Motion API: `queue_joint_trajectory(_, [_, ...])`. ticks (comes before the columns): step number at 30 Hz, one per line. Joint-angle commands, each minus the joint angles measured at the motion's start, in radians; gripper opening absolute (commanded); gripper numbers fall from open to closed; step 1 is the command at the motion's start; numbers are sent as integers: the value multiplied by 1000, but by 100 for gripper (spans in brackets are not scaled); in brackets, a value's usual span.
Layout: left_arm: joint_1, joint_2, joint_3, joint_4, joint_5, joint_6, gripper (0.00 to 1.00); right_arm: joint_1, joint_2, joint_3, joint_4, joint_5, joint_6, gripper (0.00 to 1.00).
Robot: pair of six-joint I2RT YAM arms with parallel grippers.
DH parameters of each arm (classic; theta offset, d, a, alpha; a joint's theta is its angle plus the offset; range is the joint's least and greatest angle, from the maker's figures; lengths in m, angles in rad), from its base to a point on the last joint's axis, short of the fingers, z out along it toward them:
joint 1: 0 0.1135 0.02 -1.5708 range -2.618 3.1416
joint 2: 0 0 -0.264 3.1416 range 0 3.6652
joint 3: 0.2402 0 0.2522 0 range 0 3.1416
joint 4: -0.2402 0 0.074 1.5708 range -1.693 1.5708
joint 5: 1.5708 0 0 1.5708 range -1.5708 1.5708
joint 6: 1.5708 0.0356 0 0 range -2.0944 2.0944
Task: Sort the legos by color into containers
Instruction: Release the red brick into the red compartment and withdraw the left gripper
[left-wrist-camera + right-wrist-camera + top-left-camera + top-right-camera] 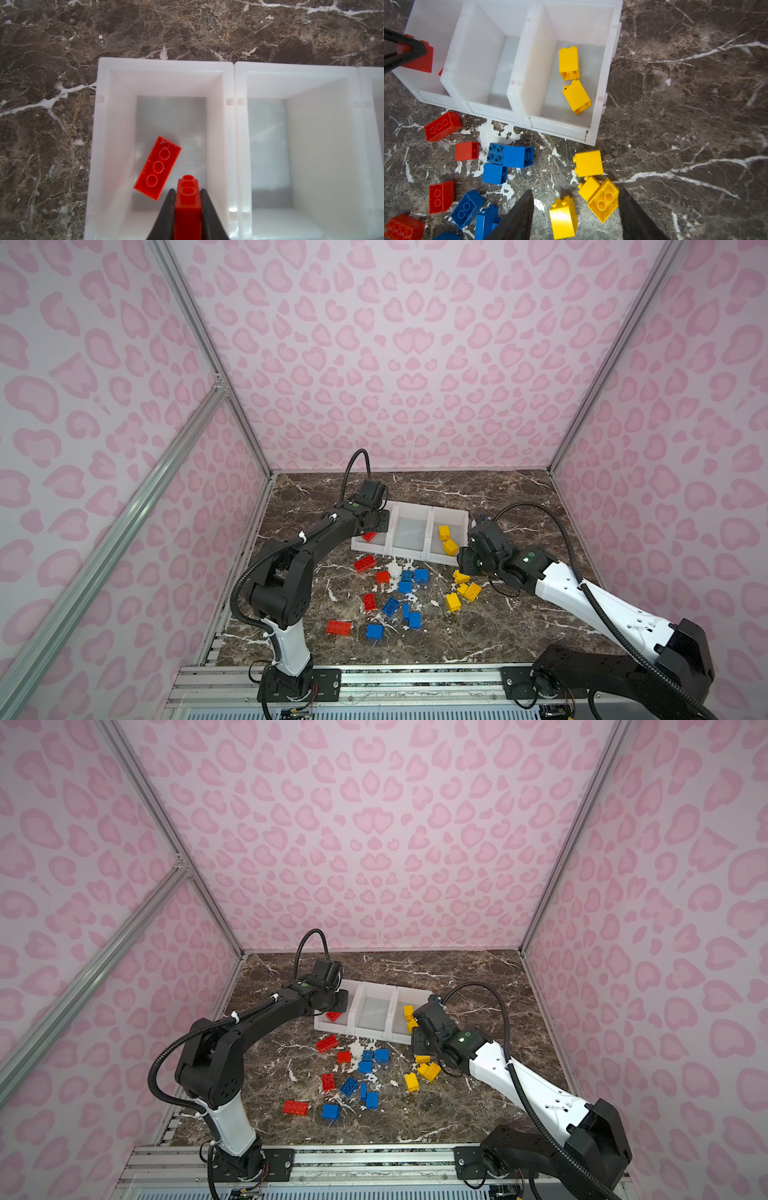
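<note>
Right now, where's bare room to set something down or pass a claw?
Free: table between blue bricks and front rail; strip behind the bins; empty middle bin. Crowded: before the bins, red bricks, blue and yellow bricks close together.

Loose legos point(405, 587) on the table point(478, 635) before the containers point(415, 508)
</note>
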State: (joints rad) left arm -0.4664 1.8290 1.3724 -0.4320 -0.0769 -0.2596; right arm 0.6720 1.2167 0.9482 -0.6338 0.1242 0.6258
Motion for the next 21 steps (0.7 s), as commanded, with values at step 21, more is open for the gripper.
queue_joint_trajectory(21, [-1, -149, -180, 120, 38, -127, 35, 0, -28, -30, -26, -6, -7, 68])
